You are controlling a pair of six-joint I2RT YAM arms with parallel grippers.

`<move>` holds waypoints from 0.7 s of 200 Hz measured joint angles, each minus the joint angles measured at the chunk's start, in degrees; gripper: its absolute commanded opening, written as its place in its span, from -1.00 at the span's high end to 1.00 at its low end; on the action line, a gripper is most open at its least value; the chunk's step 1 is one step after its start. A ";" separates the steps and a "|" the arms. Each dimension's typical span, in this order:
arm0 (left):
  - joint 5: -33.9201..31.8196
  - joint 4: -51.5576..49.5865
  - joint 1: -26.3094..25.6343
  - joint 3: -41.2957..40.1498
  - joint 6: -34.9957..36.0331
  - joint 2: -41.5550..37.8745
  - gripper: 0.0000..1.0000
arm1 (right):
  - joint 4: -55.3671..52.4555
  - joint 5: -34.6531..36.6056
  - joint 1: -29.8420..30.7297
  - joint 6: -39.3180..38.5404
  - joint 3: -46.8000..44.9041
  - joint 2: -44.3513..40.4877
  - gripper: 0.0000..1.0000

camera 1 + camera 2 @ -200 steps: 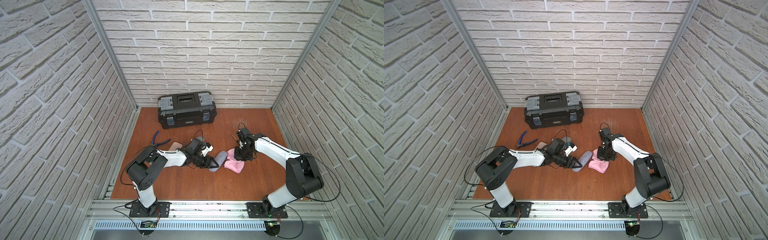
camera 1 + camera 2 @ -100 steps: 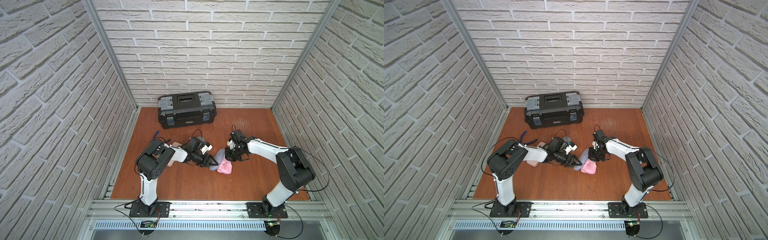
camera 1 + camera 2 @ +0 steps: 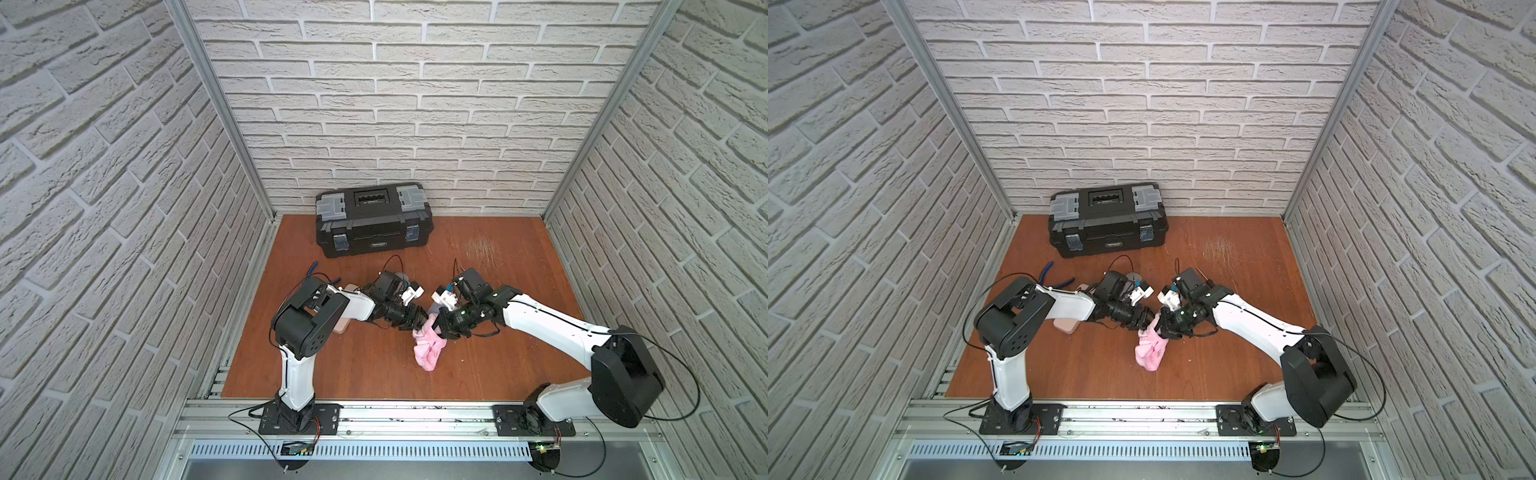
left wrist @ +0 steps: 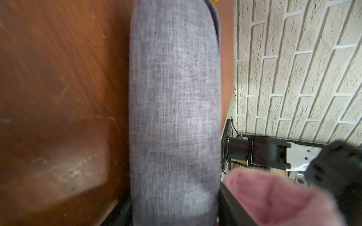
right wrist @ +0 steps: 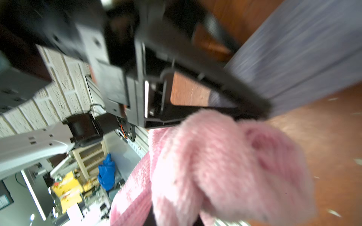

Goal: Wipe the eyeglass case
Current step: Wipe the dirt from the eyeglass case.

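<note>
At the far left of the brown wooden tabletop [image 3: 374, 374] lie blue-handled pliers [image 3: 1047, 270]. Just right of them, a beige rectangular block [image 3: 1068, 325] is partly hidden under the left arm. A black plastic toolbox [image 3: 372, 220] with grey latches stands against the back wall.

In front of the toolbox, near mid-table, the left gripper [image 3: 417, 320] is clamped about half open on one end of the long, rounded, blue-grey woven-fabric eyeglass case [image 4: 174, 117]. In both top views only a sliver of the case shows between the two wrists.

Just right of that end is the fluffy pink cloth [image 3: 428, 349], bunched against the left gripper's black finger. Blur hides whether it touches the case. The right gripper [image 3: 440, 330] is pinched fully closed on the cloth's upper part, and the rest hangs down toward the table.
</note>
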 measured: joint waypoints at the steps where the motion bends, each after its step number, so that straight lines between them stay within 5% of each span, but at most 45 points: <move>1: -0.02 -0.02 0.00 0.00 0.02 0.00 0.95 | -0.20 0.13 -0.20 -0.07 0.09 -0.04 0.95; 29: 0.07 0.09 0.00 -0.13 0.24 -0.07 0.93 | -8.94 16.28 -8.20 -3.85 7.04 2.97 0.95; 70: 0.26 0.46 -0.59 -0.48 0.20 -0.22 0.93 | -11.47 36.70 -8.90 -5.09 13.90 11.98 0.95; 103: 0.85 2.19 -1.01 -1.09 -1.33 -0.20 0.94 | -9.73 39.65 -6.60 -5.35 14.91 19.98 0.95; 140: 1.53 2.54 -1.01 -1.07 -1.97 0.15 0.96 | -2.75 32.17 -2.32 -3.69 8.31 18.40 0.95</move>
